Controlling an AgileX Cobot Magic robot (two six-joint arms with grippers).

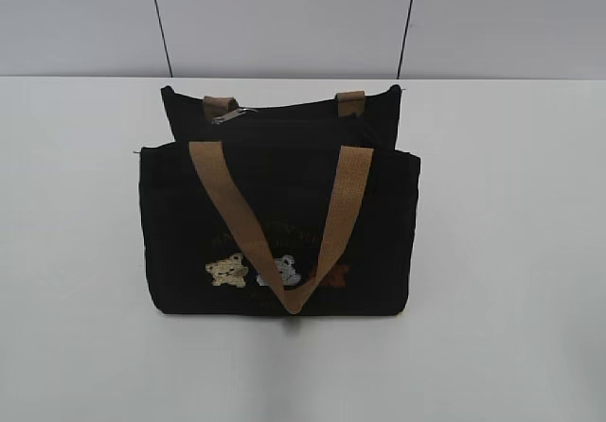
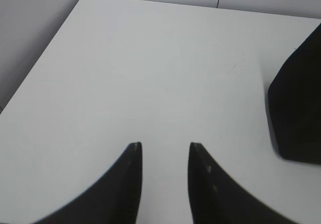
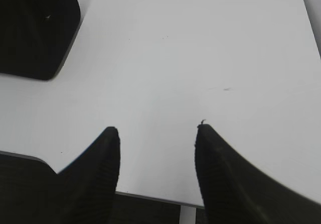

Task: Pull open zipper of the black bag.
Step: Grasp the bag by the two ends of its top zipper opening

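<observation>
The bag [image 1: 279, 223] stands upright on the white table [image 1: 511, 252], its front with the bear figures [image 1: 275, 272] facing the exterior camera. One tan handle [image 1: 284, 223] hangs down over the front in a long loop; the stubs of the rear handle [image 1: 351, 102] show at the back edge. The zipper [image 1: 284, 117] runs along the top, and its silver pull tab [image 1: 233, 115] lies near the left end, just beside the rear handle's left stub. From this view the zipper line looks closed, though the dark fabric makes it hard to be sure.

Neither arm shows in the exterior view.

In the left wrist view, the left pincer [image 2: 165, 144] hangs over bare table with its jaws apart and nothing between them. The bag's side [image 2: 298, 108] sits ahead and to the right of the pincer, well apart from the fingertips [image 2: 134, 148].

In the right wrist view, the right pincer [image 3: 158, 129] also hangs with its jaws apart, wider than the left's, and nothing between them. It is over the near edge of the table. A corner of the bag [image 3: 35, 28] lies ahead and to the left of this pincer, well apart from its fingertips [image 3: 111, 133]. The tab is not visible in either wrist view.
</observation>
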